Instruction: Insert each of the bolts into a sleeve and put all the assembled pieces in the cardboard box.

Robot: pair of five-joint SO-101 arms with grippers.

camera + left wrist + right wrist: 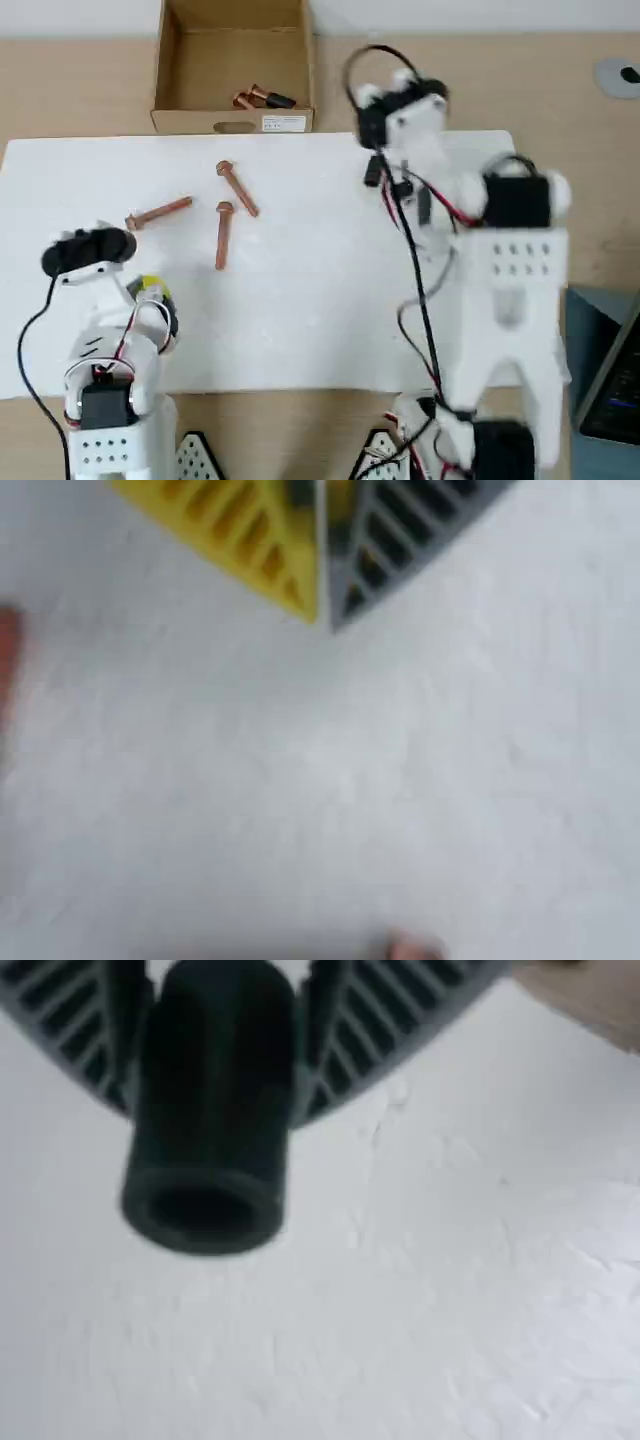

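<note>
Copper bolts (222, 235) toward mat's (320, 290) far edge

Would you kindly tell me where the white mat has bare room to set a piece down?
The white mat is bare in its middle, between the three loose copper bolts and the right arm, and along its near edge between the two arms. Around the bolts it is crowded.
</note>
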